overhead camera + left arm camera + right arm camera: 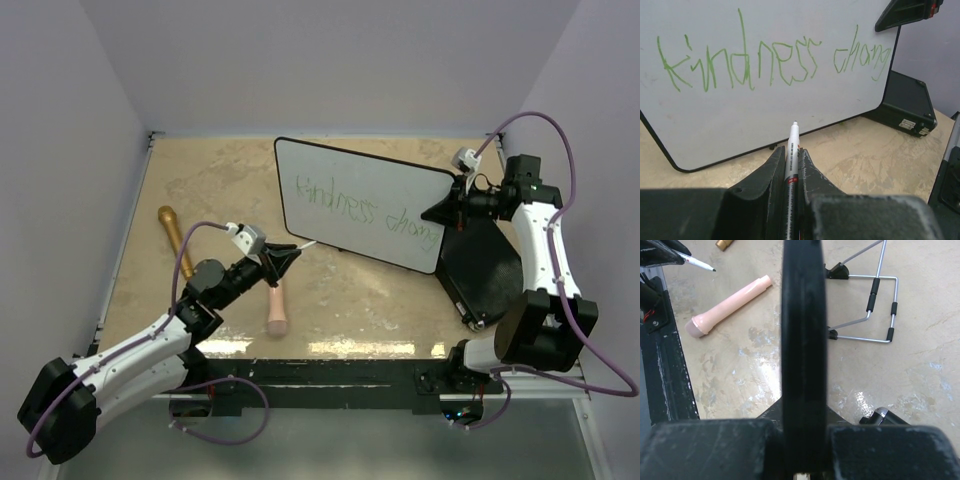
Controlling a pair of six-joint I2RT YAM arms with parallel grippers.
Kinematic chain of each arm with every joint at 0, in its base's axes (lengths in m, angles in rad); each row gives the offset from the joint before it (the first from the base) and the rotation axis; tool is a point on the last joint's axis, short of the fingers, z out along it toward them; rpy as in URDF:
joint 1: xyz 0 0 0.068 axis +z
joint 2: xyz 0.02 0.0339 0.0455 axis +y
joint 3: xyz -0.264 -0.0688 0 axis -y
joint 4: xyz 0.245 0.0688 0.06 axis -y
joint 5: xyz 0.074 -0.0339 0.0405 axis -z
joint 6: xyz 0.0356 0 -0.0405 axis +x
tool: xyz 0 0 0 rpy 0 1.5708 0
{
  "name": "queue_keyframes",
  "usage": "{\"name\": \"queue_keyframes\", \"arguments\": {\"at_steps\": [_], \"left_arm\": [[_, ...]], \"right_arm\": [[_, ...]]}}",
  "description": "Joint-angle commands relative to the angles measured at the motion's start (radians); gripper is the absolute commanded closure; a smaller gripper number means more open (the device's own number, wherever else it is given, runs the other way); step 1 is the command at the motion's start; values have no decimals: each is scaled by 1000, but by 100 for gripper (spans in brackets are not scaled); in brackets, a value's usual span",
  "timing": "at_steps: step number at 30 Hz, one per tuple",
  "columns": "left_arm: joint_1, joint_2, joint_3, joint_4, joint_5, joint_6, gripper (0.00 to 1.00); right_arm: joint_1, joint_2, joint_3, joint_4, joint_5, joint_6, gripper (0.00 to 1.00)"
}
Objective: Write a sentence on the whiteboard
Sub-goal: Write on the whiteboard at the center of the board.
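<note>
The whiteboard [345, 175] stands tilted on the table, its face toward the left arm. Green handwriting [365, 212] on it reads "kindness chang" in one line; it also shows in the left wrist view [775, 60]. My left gripper [283, 258] is shut on a white marker [791, 145], tip pointing at the board's lower edge, a short gap off it. My right gripper [450, 210] is shut on the board's right rim, seen edge-on as a black bar [802, 330] in the right wrist view.
A black flat case [485, 265] lies behind the board at the right. A pink cylinder [277, 305] and a gold one [175, 230] lie on the table to the left. A wire stand [875, 305] sits behind the board.
</note>
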Motion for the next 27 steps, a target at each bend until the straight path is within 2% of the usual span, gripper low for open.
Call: {"name": "queue_keyframes", "arguments": {"at_steps": [1, 17, 27], "left_arm": [[8, 0, -24, 57, -38, 29, 100], [11, -30, -90, 95, -110, 46, 100], [49, -27, -176, 227, -106, -18, 100]], "right_arm": [[-2, -42, 44, -10, 126, -62, 100], [-3, -69, 30, -36, 119, -133, 100], [-2, -62, 12, -34, 89, -150, 100]]}}
